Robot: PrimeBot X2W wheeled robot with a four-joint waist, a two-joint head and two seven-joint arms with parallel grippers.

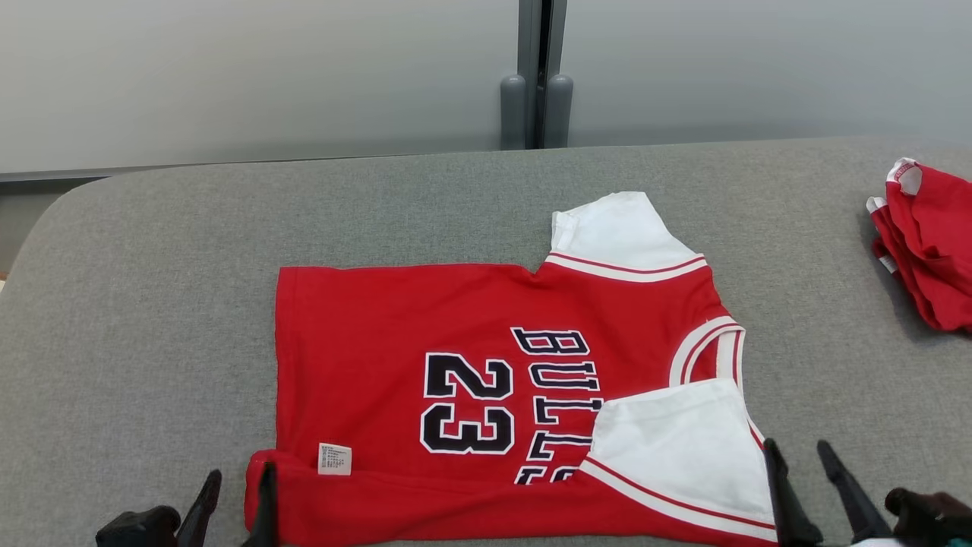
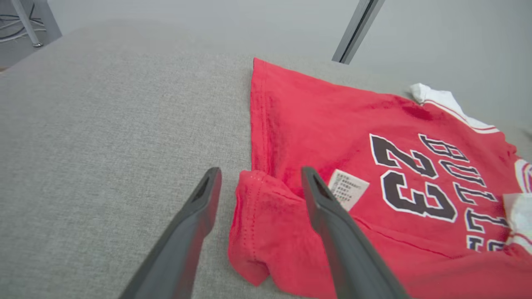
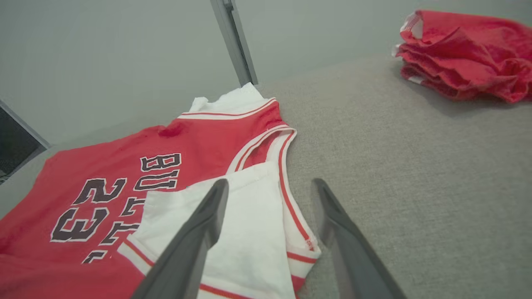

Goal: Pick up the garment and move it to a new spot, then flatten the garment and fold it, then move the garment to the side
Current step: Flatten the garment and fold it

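1. The garment [image 1: 471, 395] is a small red jersey-shirt with white short sleeves. Red-and-white striped trim runs at the sleeve seams and round the neck opening.
2. In the head view it lies flat on the grey table [image 1: 152, 304], from the centre down toward 6 o'clock. Its neck points to 3 o'clock and its hem to 9 o'clock.
3. The far sleeve sticks out toward 12 o'clock. The near sleeve is folded in over the chest.
4. The hem corner at about 7 o'clock is turned over, with a white care label [image 1: 334, 459] on it.
5. Black, white-edged lettering lies sideways, tops toward 3 o'clock. "23" reads whole. Of "BULLS" the later letters are partly hidden by the folded sleeve.
6. The care label's print is too small to read.
7. The left pincer [image 1: 241, 472], at 7 o'clock, is spread wide and grips nothing. In its wrist view its fingers straddle the turned-over hem corner.
8. The right pincer [image 1: 796, 447], at 5 o'clock, is also wide apart and empty. One finger is over the folded sleeve, the other over bare table.
9. A shapeless red-and-white cloth lump [image 1: 930, 251] lies at 3 o'clock, well apart from the garment.
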